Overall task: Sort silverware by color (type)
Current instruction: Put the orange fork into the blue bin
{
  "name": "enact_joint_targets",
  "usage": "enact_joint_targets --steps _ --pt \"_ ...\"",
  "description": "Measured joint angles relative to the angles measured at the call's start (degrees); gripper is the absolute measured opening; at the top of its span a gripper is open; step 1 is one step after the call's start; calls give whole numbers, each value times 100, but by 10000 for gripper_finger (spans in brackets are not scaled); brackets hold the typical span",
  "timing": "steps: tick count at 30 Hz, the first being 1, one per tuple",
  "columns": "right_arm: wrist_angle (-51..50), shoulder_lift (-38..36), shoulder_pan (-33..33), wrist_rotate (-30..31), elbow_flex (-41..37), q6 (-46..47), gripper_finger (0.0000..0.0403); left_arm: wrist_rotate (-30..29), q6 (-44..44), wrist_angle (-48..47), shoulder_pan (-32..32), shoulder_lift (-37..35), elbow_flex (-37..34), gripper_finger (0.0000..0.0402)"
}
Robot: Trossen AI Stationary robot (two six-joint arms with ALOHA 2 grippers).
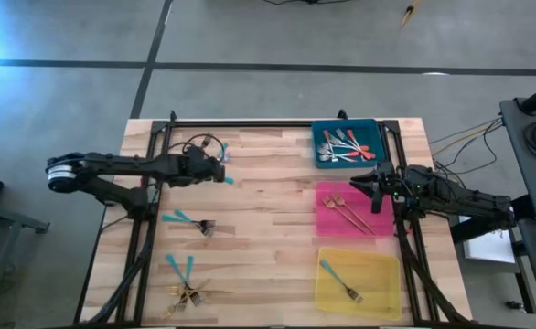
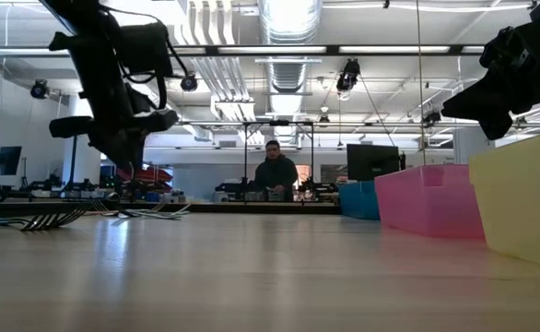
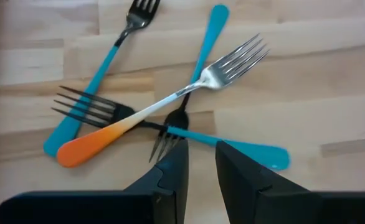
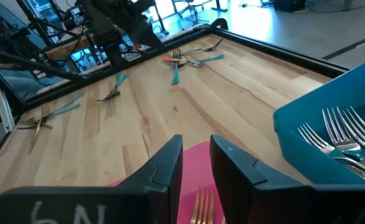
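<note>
1. The left gripper [image 1: 220,172] hovers over the desk [image 1: 268,196] toward 11 o'clock, above a small crossed pile of forks. Its fingers [image 3: 170,177] stand slightly apart with nothing between them.
2. In the left wrist view that pile holds an orange-handled silver fork [image 3: 164,106] lying across 3 teal-handled forks [image 3: 104,68], touching them.
3. The right gripper [image 1: 367,183] hangs at 3 o'clock over the pink tray [image 1: 352,212], near its edge beside the blue tray [image 1: 346,143]. Its fingers [image 4: 164,168] are a little apart and empty.
4. The blue tray at 1 o'clock holds several orange-handled forks.
5. The pink tray carries 2 gold forks [image 1: 346,208].
6. The yellow tray [image 1: 358,281] at 5 o'clock holds 1 teal fork [image 1: 339,280].
7. More teal forks lie at 9 o'clock [image 1: 189,220], and a mixed teal and gold heap [image 1: 187,285] sits at 7 o'clock.
</note>
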Motion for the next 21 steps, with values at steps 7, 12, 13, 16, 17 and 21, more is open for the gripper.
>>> enact_joint_targets --steps 7,12,13,16,17,21 --pt "0 0 1 -1 1 -1 73 -214 490 -135 27 627 283 64" --pt "0 0 1 -2 2 -2 73 -264 1096 -388 27 1090 781 64" --pt "0 0 -1 -4 2 -2 73 -265 1093 -631 31 1187 938 64" --pt "1 0 -1 -4 2 -1 73 -269 1119 -1506 57 1520 1403 64" --pt "1 0 1 -2 2 -1 73 -275 1159 -1700 64 1622 1540 64" --pt "2 0 -1 -3 4 -2 73 -422 1368 -1870 194 1932 1860 64"
